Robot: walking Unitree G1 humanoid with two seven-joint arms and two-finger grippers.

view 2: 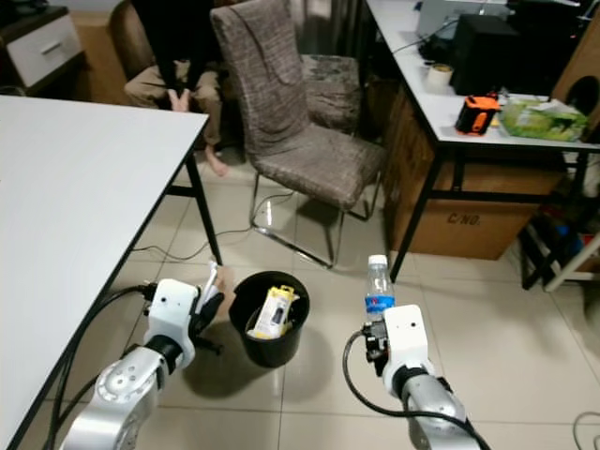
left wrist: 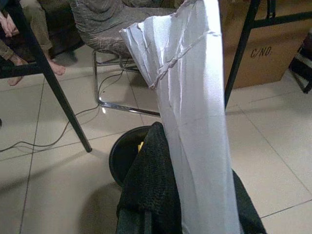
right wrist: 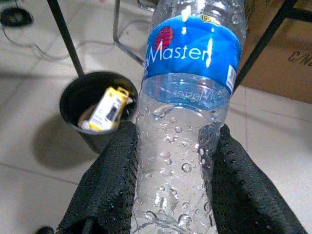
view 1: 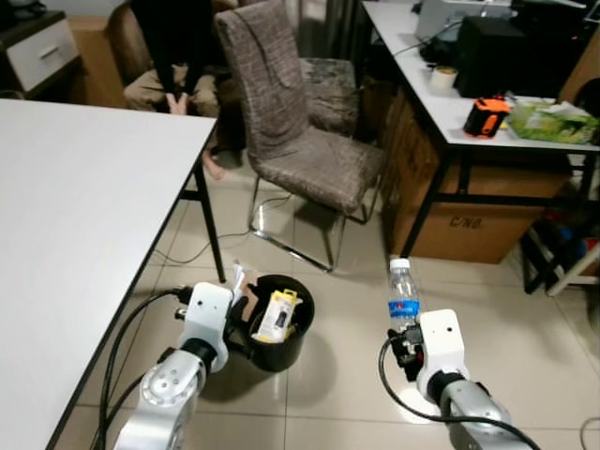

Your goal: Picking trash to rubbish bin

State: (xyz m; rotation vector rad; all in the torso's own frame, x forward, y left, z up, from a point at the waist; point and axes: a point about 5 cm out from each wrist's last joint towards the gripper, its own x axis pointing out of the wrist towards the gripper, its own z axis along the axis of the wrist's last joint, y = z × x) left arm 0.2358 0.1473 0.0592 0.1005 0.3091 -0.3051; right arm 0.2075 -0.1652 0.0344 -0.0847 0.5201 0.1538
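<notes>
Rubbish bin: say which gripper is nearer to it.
Left. The left gripper, holding white paper, sits at the rubbish bin rim; the right gripper, holding a water bottle, is farther off.

Silver arms, white wrist blocks (view 1: 441, 342), looping black cables (view 1: 122, 337) — black mesh-textured fingers (right wrist: 114, 187)

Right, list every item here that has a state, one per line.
Left tool: shut on white paper, beside the bin.
Right tool: shut on water bottle, upright, cap on.
Rubbish bin: upright, open, yellow box inside.
Chair: upright, unoccupied.
</notes>
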